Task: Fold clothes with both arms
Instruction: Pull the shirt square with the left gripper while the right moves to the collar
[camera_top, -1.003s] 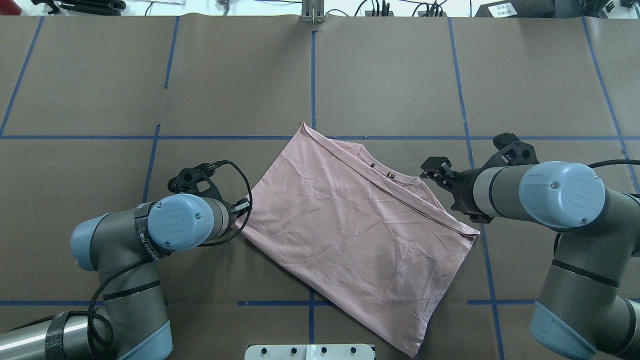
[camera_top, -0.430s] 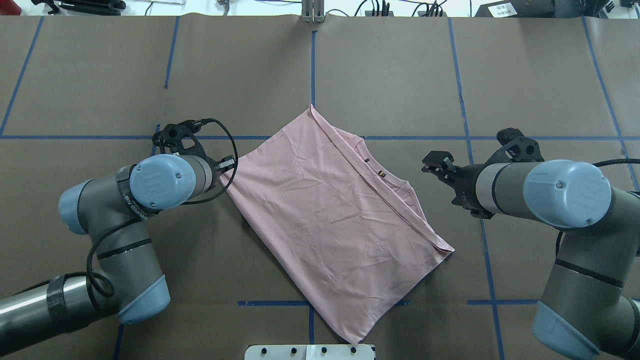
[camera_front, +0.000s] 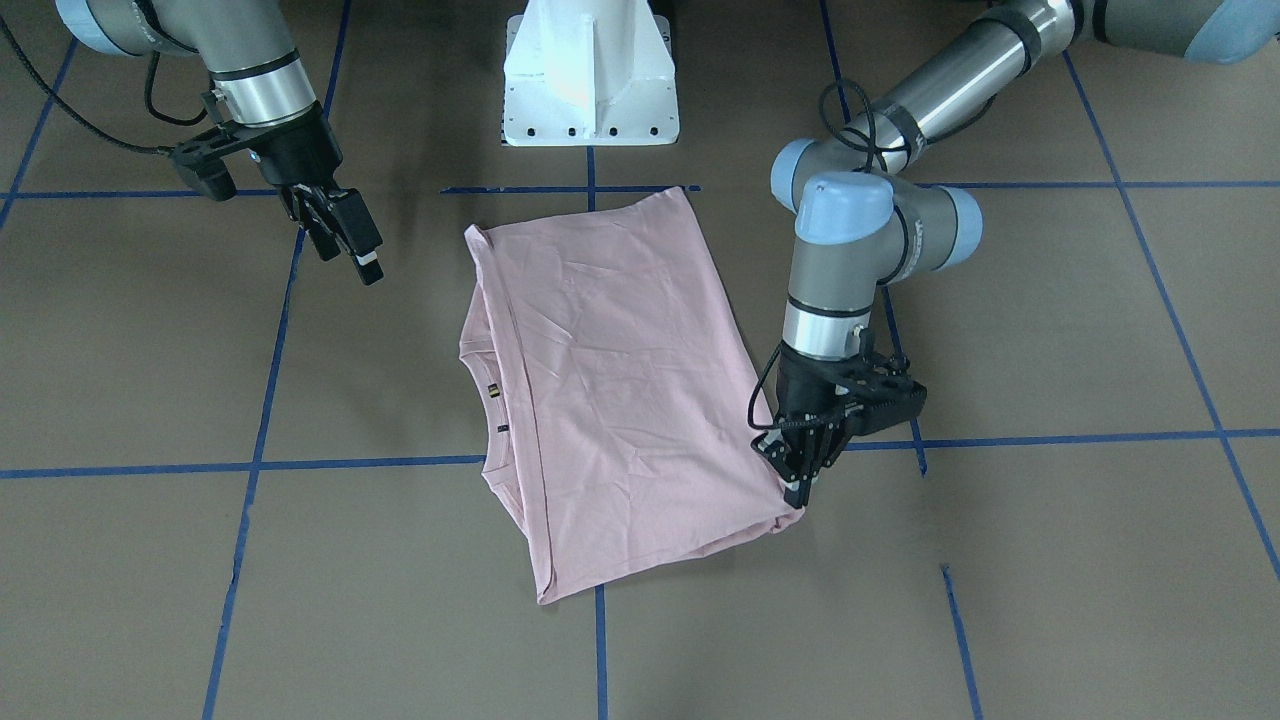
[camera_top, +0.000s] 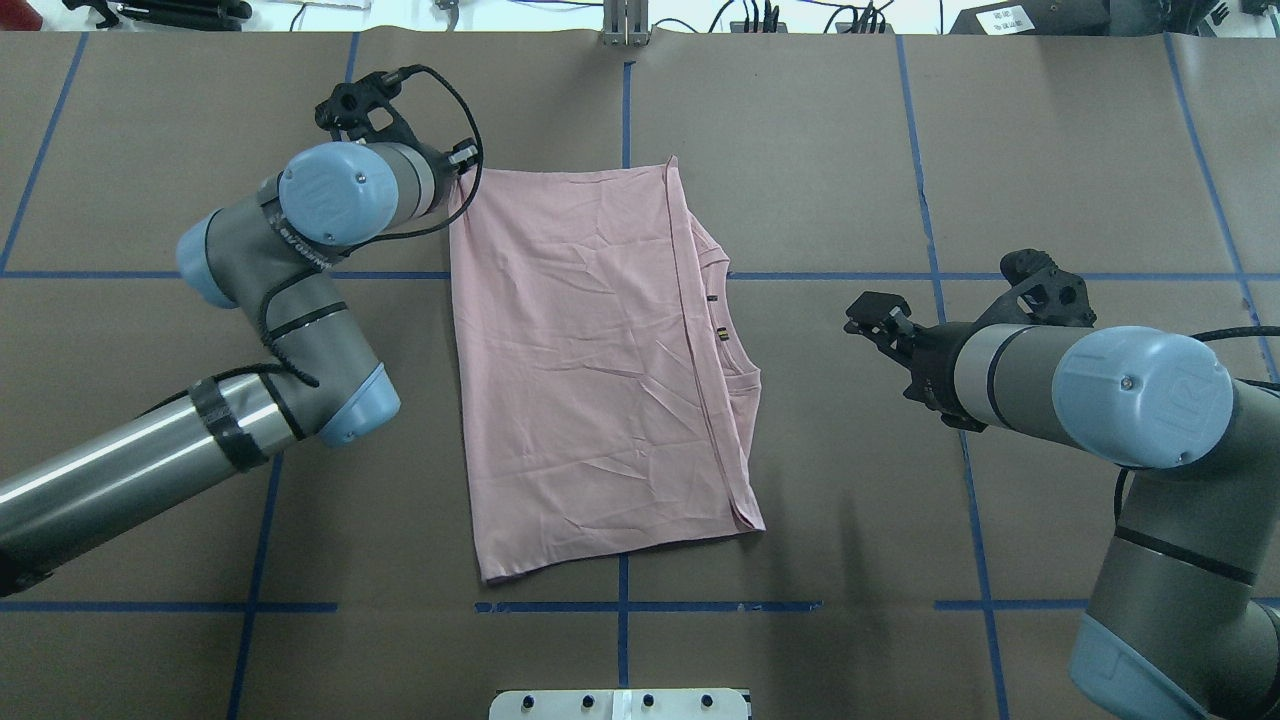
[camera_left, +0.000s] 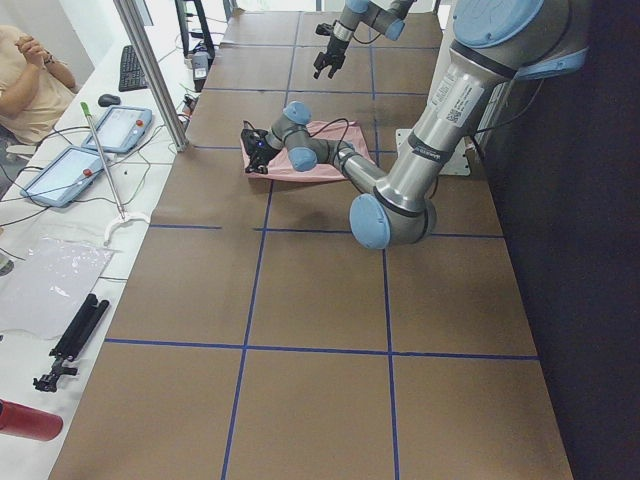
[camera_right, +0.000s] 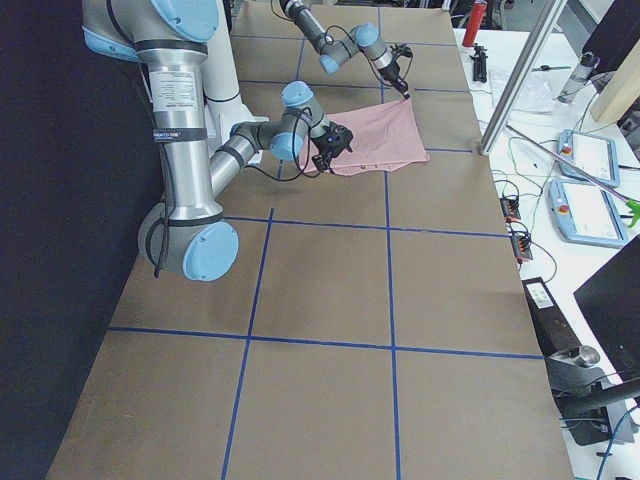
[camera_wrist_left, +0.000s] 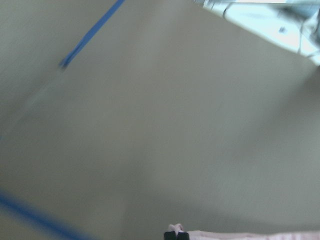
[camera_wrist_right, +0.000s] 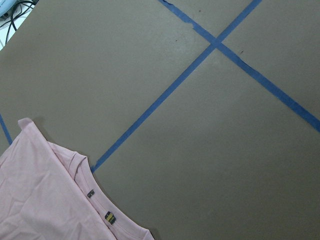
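The pale pink T-shirt (camera_top: 590, 370) lies folded and flat mid-table, plain side up, with its collar and small tags (camera_top: 717, 330) on its right edge. No print shows. My left gripper (camera_top: 463, 178) is shut on the shirt's far left corner. The front view (camera_front: 797, 497) and the left wrist view (camera_wrist_left: 176, 233) both show it pinching the cloth a little above the table. My right gripper (camera_top: 865, 315) is open and empty. It hovers right of the shirt, apart from it, and also shows in the front view (camera_front: 350, 245). The right wrist view shows the shirt's collar corner (camera_wrist_right: 40, 195).
The table has a brown cover marked with blue tape lines (camera_top: 625, 110). The white pedestal base (camera_front: 590, 70) stands at the robot's edge. A side bench with tablets (camera_left: 120, 128) and a seated person (camera_left: 30, 70) lies beyond the far edge.
My left gripper has dragged the shirt's corner away from the robot, swinging the shirt round so that its long edges run front to back. The right gripper has stayed almost still.
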